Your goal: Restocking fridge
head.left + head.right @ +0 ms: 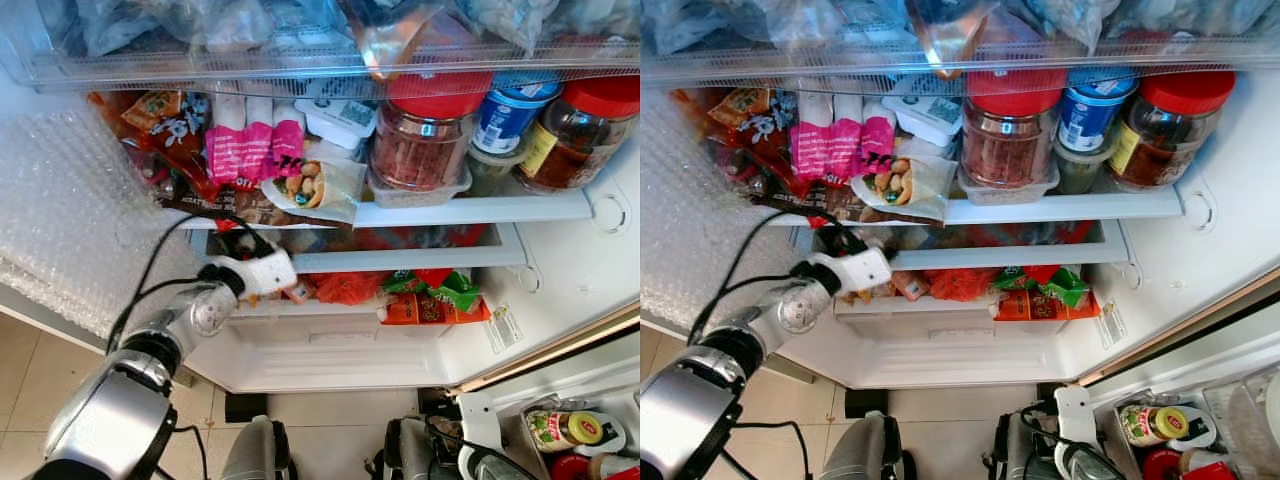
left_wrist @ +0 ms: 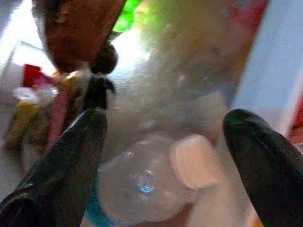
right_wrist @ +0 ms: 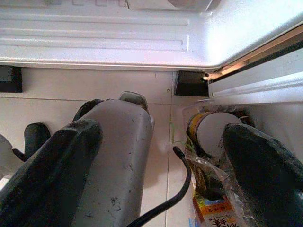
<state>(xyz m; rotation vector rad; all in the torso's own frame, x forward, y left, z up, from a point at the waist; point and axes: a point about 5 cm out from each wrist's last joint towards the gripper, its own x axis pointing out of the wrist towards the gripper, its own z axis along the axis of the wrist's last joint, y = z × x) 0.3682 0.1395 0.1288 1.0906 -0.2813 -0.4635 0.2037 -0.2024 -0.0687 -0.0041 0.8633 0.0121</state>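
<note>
The fridge stands open in front of me. My left arm point(image 1: 200, 310) reaches into the lower shelf point(image 1: 330, 308), its white wrist beside an orange bag point(image 1: 345, 288). In the left wrist view my left gripper point(image 2: 163, 127) is open, its fingers point(image 2: 71, 156) spread to either side of a blurred clear bottle with a pale cap point(image 2: 194, 161). I cannot tell whether they touch it. My right gripper point(image 3: 161, 142) hangs open and low, over my grey leg point(image 3: 118, 156) and the tiled floor.
The middle shelf point(image 1: 470, 208) holds red-lidded jars point(image 1: 425, 135), a blue-lidded tub point(image 1: 508, 112), pink packets point(image 1: 250, 150) and a bag of nuts point(image 1: 310, 185). Green and red packets point(image 1: 435, 297) lie on the lower shelf. Bubble wrap point(image 1: 70, 210) hangs at left. The door shelf at lower right holds jars point(image 1: 560, 428).
</note>
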